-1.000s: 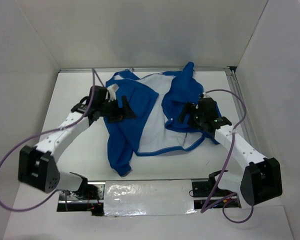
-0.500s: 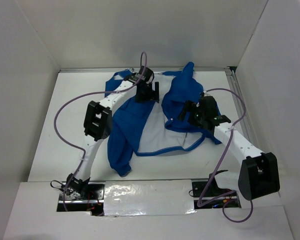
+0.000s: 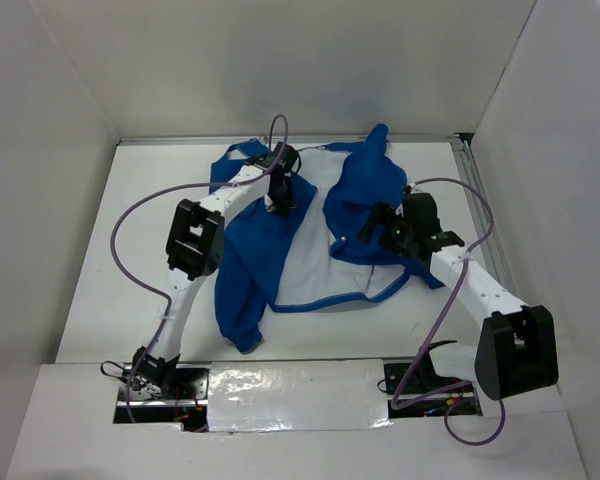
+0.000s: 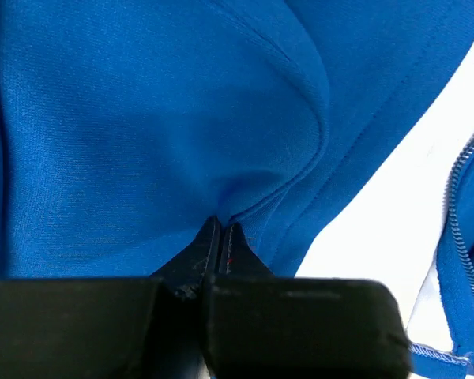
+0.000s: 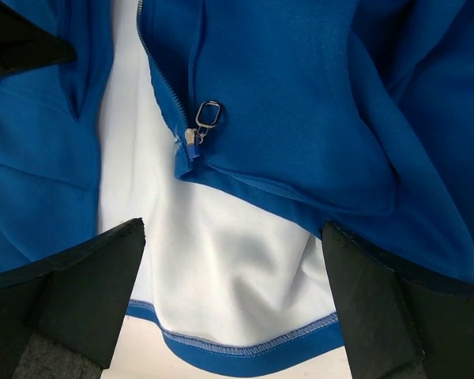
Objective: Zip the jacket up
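Observation:
The blue jacket (image 3: 245, 270) lies open on the table, its white lining (image 3: 310, 240) facing up. My left gripper (image 3: 278, 197) reaches over the jacket's left front panel near the collar. In the left wrist view that gripper (image 4: 221, 227) is shut, with a fold of blue jacket (image 4: 142, 118) cloth pinched at its tips; zipper teeth (image 4: 458, 229) run along the right edge. My right gripper (image 3: 375, 226) hovers over the right panel's lower corner. There it stands open (image 5: 231, 237) above the white lining (image 5: 237, 253) and hem, and the metal zipper pull (image 5: 208, 115) lies just beyond its fingers.
White walls enclose the table (image 3: 130, 250) on three sides. A metal rail (image 3: 470, 175) runs along the back right edge. Purple cables (image 3: 140, 215) loop off both arms over the table's left and right sides.
The left arm swung from the table's left side down and across to the jacket's upper left panel, and its gripper shut on the cloth. The right gripper barely moved and stayed open.

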You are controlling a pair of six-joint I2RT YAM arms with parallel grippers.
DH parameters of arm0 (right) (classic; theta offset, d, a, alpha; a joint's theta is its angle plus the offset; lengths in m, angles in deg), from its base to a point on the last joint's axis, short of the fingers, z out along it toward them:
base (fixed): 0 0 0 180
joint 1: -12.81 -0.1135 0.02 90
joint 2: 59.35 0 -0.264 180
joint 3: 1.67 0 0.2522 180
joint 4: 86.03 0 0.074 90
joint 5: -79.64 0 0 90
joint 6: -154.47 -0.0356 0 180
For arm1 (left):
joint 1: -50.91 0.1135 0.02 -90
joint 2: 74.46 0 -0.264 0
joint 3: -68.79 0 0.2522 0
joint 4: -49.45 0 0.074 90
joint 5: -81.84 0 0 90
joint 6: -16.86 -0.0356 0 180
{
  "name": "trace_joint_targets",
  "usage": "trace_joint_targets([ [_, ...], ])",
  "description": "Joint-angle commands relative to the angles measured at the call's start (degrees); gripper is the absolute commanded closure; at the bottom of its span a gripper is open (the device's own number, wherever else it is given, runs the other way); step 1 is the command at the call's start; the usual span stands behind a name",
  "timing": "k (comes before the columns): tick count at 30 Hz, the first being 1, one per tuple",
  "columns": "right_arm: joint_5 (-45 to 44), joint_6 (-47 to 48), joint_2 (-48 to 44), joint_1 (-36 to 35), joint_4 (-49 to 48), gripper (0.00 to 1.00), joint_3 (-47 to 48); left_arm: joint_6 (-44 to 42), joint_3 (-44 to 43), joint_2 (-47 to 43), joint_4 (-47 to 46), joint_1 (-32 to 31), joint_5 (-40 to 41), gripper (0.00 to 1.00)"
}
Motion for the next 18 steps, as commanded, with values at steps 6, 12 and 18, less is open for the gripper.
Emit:
trace_joint_targets([
  [6,3.1,0.6,0.9,0.3,-3.4,0.03,-0.3,-3.5,3.1,-11.8,-6.2,-0.2,-2.9,1.00],
  [12,3.3,-0.2,-2.6,0.1,-1.9,0.03,-1.3,-5.8,11.0,-25.1,-5.4,-2.6,0.3,1.00],
  [18,5.4,-1.5,-3.8,-0.5,-1.4,0.03,-1.5,-3.0,36.2,-49.2,-7.6,-7.7,3.2,1.00],
])
